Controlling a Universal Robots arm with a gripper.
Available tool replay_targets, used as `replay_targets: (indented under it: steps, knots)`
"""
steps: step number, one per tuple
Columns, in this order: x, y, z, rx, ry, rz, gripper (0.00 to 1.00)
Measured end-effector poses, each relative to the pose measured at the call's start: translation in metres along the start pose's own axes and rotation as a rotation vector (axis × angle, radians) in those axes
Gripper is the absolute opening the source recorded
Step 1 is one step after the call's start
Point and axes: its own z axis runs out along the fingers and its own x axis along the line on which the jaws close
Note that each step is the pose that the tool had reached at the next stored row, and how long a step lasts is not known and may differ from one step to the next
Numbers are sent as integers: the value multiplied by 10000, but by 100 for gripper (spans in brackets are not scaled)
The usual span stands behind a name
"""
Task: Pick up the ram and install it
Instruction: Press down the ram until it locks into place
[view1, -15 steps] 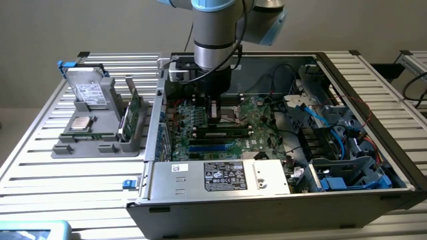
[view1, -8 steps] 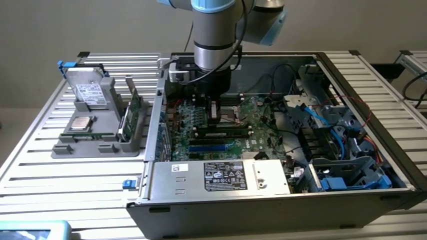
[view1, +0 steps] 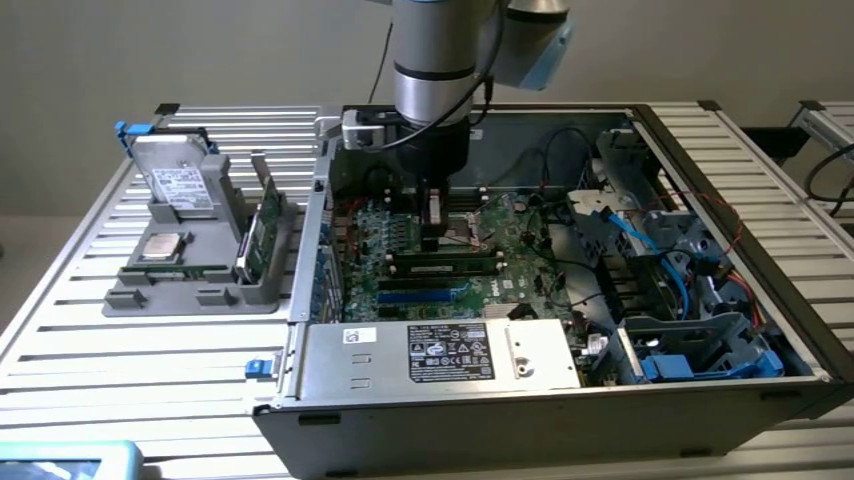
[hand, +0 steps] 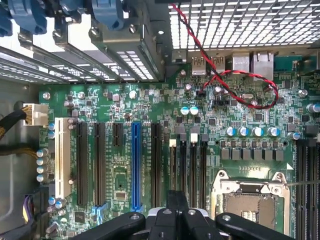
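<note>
The black gripper (view1: 430, 225) was closed with nothing between its fingers (hand: 177, 202), low over the large green motherboard (hand: 150, 150). The slim green ram stick with dark chips (view1: 445, 267) sat in a motherboard slot just beneath, inside the open grey metal computer case (view1: 534, 425), beside a labelled silver power supply box (view1: 441, 352)

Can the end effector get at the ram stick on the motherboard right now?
Probably yes. The end effector hangs shut inside the open case, just above the ram stick; nothing lies between them, and the cables sit toward the exterior view's right.
</note>
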Motion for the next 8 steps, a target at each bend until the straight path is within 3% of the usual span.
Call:
replay_targets:
  steps: [8]
  knots:
    - [6, -234, -97, 1, -2, 1, 11]
